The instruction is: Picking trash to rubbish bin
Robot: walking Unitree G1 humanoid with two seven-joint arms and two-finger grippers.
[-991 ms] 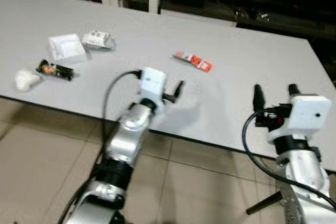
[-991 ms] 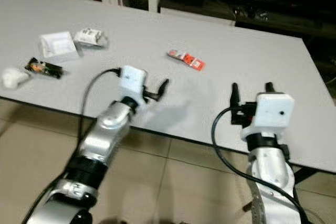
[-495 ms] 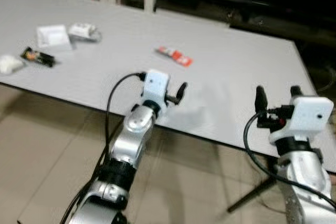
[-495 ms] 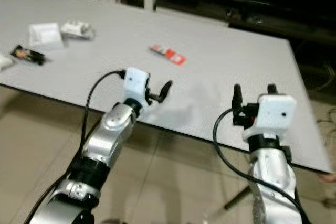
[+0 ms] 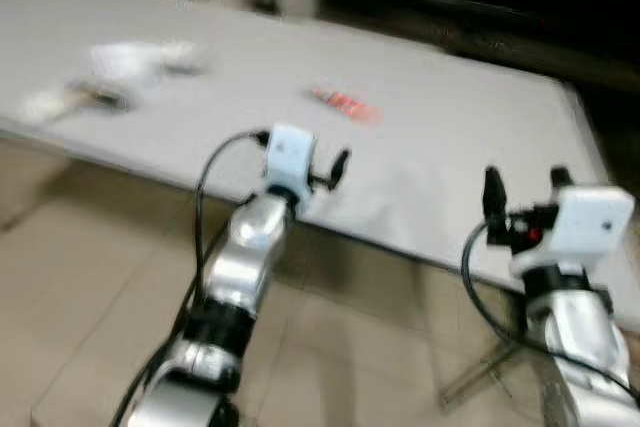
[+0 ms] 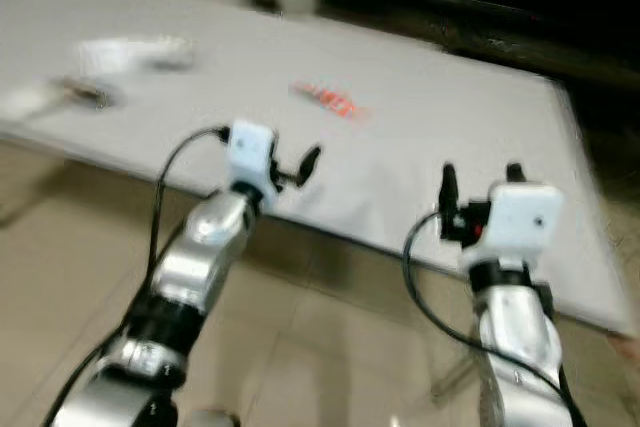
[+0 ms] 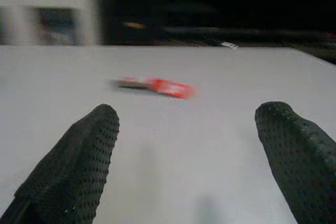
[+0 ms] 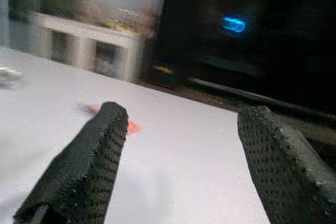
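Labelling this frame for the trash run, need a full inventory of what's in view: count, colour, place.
Table: 1, light grey, spans the view ahead of both arms.
Red wrapper: 1, red, flat on the table middle, beyond the left gripper; also straight ahead between the fingers in the left wrist view.
Blurred trash pile: whitish and dark pieces, count unclear from blur, on the table's far left.
Floor: beige tiles, below the table's near edge.
Cabinet: 1, white, behind the table; contents too blurred to tell.
Left gripper: 1, black fingers, open, over the table's near edge.
Right gripper: 1, black fingers, open, raised over the near edge on the right.
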